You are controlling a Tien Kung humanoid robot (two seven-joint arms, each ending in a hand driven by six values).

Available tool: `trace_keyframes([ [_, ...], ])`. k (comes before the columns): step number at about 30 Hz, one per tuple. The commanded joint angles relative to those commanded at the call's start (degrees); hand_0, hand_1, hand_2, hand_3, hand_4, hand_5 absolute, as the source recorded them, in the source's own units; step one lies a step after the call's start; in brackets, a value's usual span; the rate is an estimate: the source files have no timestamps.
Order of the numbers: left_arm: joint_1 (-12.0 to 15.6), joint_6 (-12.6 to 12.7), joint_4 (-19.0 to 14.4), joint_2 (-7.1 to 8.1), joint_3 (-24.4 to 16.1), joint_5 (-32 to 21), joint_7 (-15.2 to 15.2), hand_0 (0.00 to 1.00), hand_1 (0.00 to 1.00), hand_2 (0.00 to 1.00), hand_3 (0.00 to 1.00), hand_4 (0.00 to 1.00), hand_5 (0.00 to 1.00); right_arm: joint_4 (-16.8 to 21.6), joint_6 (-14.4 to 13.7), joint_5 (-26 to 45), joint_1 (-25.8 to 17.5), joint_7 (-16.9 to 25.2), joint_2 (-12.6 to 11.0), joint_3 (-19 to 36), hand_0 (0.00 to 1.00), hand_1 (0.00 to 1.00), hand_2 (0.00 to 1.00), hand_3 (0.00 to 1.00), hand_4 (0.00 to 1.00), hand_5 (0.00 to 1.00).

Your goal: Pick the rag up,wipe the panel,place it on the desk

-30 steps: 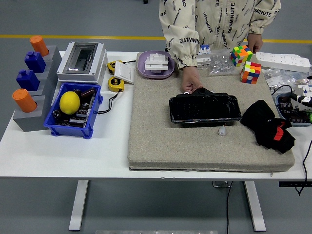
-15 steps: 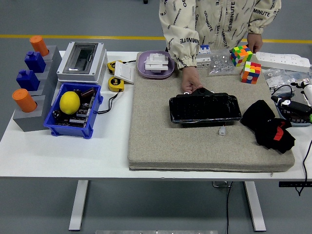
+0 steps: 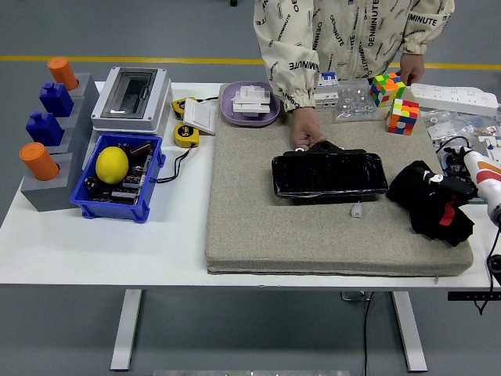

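Grey floor with a yellow line beyond a white desk [image 3: 102,251], most of its right half covered by a beige mat [image 3: 258,227].

Near the mat's middle, a black panel [image 3: 329,175], flat, with a person's hand [image 3: 307,135] touching its far edge. Other hand [image 3: 410,69] at the far right edge of the desk beside two colour cubes [image 3: 395,102].

At the mat's right edge, a crumpled black rag [image 3: 427,205] with a red tag. Reaching in from the right edge of the desk, the right hand [image 3: 458,185], black fingers over the rag's right part; whether closed on it or merely resting, cannot tell. Left hand out of view.

At the left front of the desk, a blue bin [image 3: 119,178] holding a lemon [image 3: 112,164] among dark parts. Behind it, a grey box [image 3: 131,98] with a clear lid. At the far left edge, a grey stand [image 3: 59,157] carrying orange cylinders and blue blocks. On the mat's far left corner, a purple bowl [image 3: 250,104] holding white parts. Beside it, two yellow tape measures [image 3: 186,133].
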Motion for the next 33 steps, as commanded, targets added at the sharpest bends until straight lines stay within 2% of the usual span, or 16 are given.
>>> trace_keyframes([
  [7, 0.14, -0.01, -0.03, 0.09, 0.33, -0.11, 0.01, 0.650, 0.663, 0.695, 0.580, 0.680, 0.451, -2.27, -1.85, -0.64, -0.61, 1.90, 1.28, -1.32, 0.876, 0.802, 0.856, 0.861, 0.998, 0.908],
  [19, 0.23, -0.02, -0.02, 0.02, 1.04, -0.48, 0.03, 0.651, 0.663, 0.695, 0.580, 0.680, 0.450, -4.19, -2.07, -0.71, -0.26, 2.78, 1.90, -2.21, 0.875, 0.797, 0.855, 0.858, 0.998, 0.907],
  [26, 0.17, -0.09, 0.00, -0.67, 2.03, -1.38, 0.05, 0.651, 0.663, 0.695, 0.580, 0.680, 0.450, -3.43, -1.94, 1.31, 0.87, 3.12, -0.59, -6.76, 0.874, 0.798, 0.853, 0.859, 0.998, 0.905],
  [33, -0.08, -0.07, 0.01, -0.83, 2.22, -1.54, 0.05, 0.651, 0.663, 0.695, 0.580, 0.681, 0.451, -4.63, -2.55, 1.84, 2.37, 3.82, -1.22, -8.44, 0.873, 0.797, 0.852, 0.858, 0.998, 0.899],
])
